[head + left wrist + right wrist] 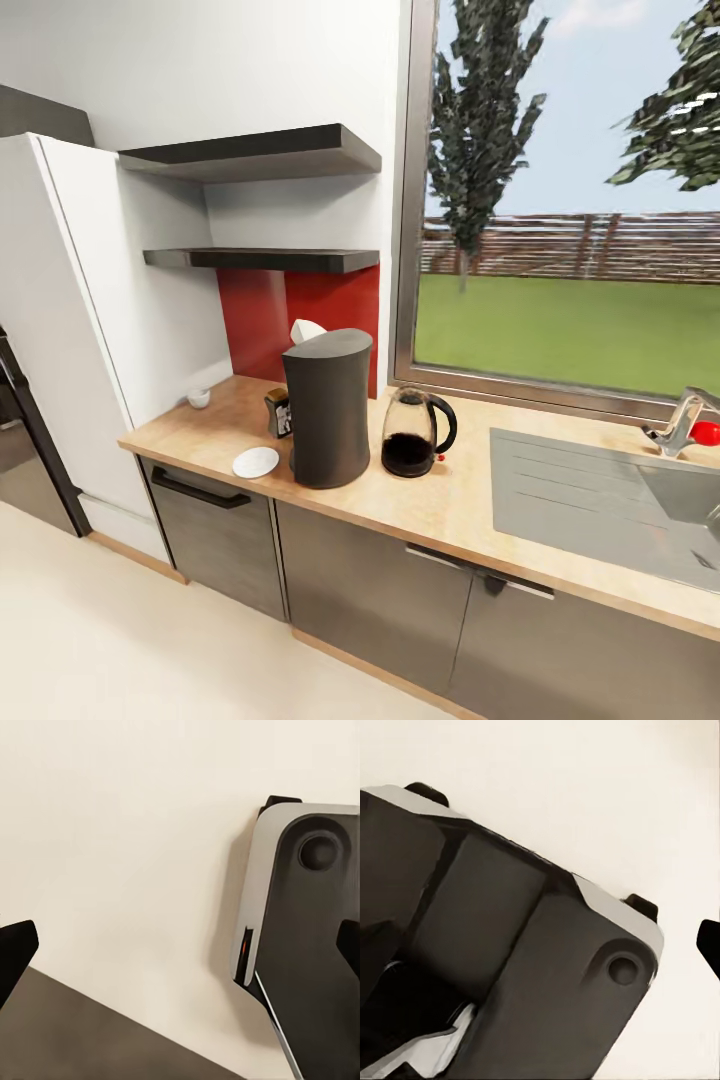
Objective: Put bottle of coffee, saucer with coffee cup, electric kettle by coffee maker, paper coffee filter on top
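The dark coffee maker (325, 410) stands on the wooden countertop (460, 510). A white paper filter (306, 329) peeks over its top at the back. The small bottle of coffee (278, 412) stands close against its left side, and the white saucer (256, 461) lies at its front left with nothing on it. The white coffee cup (199, 399) sits apart by the fridge wall. The glass electric kettle (412, 432) stands just right of the coffee maker. My left gripper (180, 952) and right gripper (540, 945) hang open over the floor, holding nothing.
Two dark wall shelves (262, 258) above the counter are bare. A white fridge (60, 330) bounds the counter's left end. A sink (610, 500) with a faucet (680, 420) lies to the right under the window. Both wrist views show my base (307, 945) on cream floor.
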